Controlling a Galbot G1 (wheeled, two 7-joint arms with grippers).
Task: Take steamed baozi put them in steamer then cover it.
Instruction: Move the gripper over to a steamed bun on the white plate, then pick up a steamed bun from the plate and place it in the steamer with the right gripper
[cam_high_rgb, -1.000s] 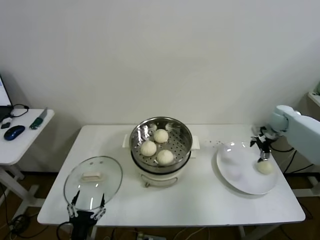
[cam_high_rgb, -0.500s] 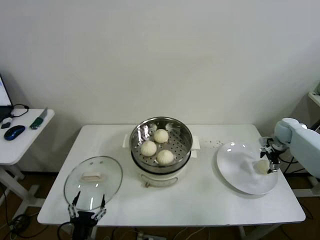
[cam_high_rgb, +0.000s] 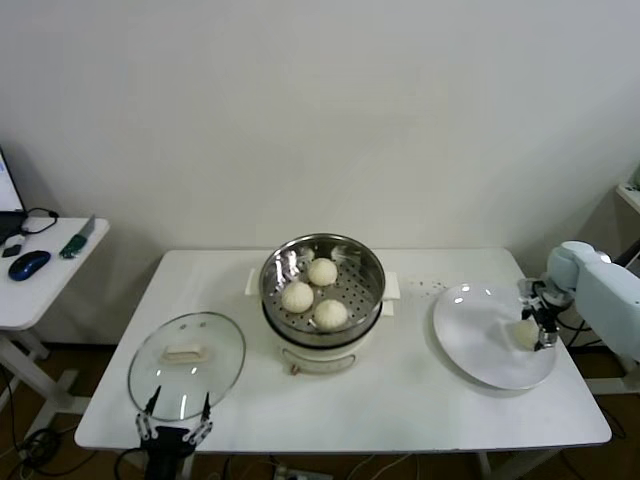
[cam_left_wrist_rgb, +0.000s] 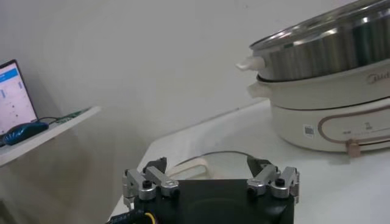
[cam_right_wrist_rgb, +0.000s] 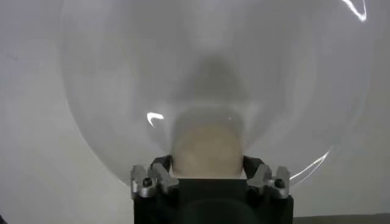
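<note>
Since a second ago our right gripper has come down from just above the last baozi and shifted toward the right edge of the white plate; it now sits low around that bun, and the bun itself has hardly moved. From the right wrist view the baozi lies squarely between the two fingers, which stand on either side of it, just beside it or touching. We cannot tell from the pictures whether they are already pressing on the dough or only flanking it. The bun rests on the plate, toward its right side.

Three other baozi sit together inside the steamer, on the perforated floor of the steel basket, which stands on its cream pot base at the middle of the white table. The steamer is uncovered.

The glass cover lies flat on the table near the front left corner, handle up, well apart from the steamer. Our left gripper hangs at the table's front edge just below the cover, its fingers spread wide and holding nothing.

A side desk to the left carries a computer mouse.
</note>
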